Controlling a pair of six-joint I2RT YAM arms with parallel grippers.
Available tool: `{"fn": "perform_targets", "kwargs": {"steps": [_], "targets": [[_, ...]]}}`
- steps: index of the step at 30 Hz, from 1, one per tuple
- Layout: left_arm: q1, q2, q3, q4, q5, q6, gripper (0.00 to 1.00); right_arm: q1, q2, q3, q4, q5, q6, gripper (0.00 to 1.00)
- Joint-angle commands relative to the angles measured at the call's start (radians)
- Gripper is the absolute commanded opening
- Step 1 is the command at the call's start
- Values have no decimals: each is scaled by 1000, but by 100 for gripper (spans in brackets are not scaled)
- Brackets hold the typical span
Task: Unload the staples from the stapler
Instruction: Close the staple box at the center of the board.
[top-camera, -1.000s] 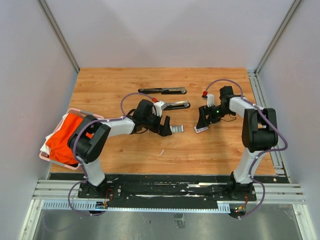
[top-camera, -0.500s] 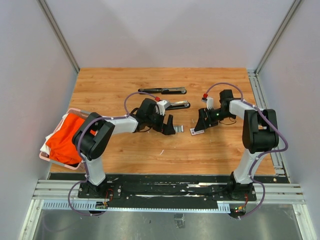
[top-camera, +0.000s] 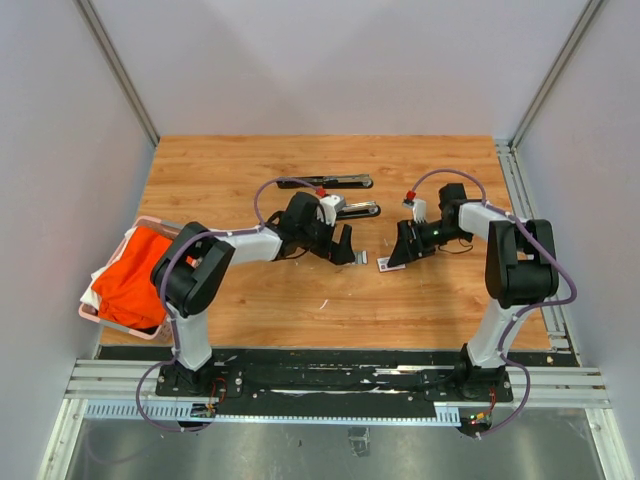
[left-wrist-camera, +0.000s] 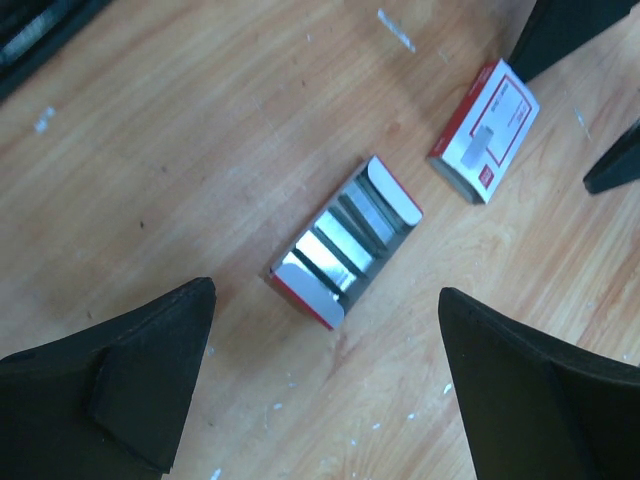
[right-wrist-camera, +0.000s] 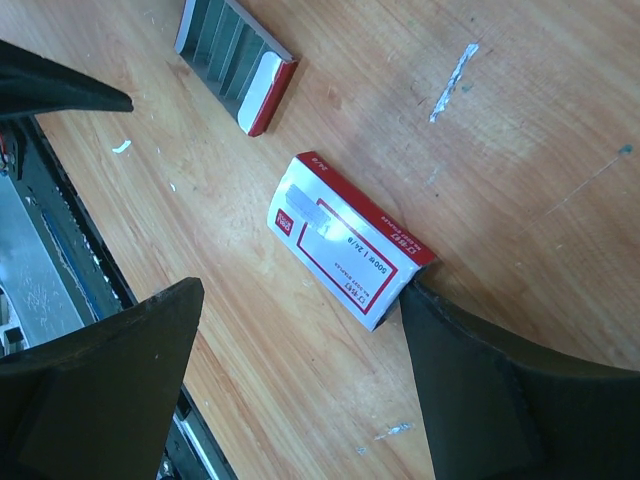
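A small red-edged open tray (left-wrist-camera: 300, 285) lies on the wooden table and holds the staples (left-wrist-camera: 345, 240), a few silvery strips. It also shows in the top view (top-camera: 361, 258) and the right wrist view (right-wrist-camera: 235, 60). My left gripper (left-wrist-camera: 325, 300) is open and empty, its fingertips (left-wrist-camera: 180, 320) either side of the tray's near end. My right gripper (right-wrist-camera: 300, 290) is open, one fingertip (right-wrist-camera: 440, 330) touching the corner of a white box with red print (right-wrist-camera: 345, 240). A black stapler (top-camera: 325, 181) lies at the back, and a black-and-silver one (top-camera: 358, 210) nearer.
A pink basket with orange cloth (top-camera: 130, 275) sits at the table's left edge. A tiny pale scrap (top-camera: 322, 303) lies in front of the left arm. The white box (top-camera: 387, 263) lies just right of the tray, between both grippers.
My left gripper has moved right and slightly back, over the tray. My right gripper has shifted slightly toward the front, and the white box has slid left, closer to the tray.
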Motion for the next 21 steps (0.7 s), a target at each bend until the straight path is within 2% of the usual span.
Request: {"fn": "perform_targets", "kwargs": {"steps": [1,5,21], "targets": [[-8,37,80,2,-9,37,98,-10,-21,-25,-46,5,-36,82],[-8,78,139,-21,46,59,99,-24,-22,-29,-45,10,-39,82],[-39,171,214,-78,204,120,99,-103,-45,-35,-21,45,-40,82]]}}
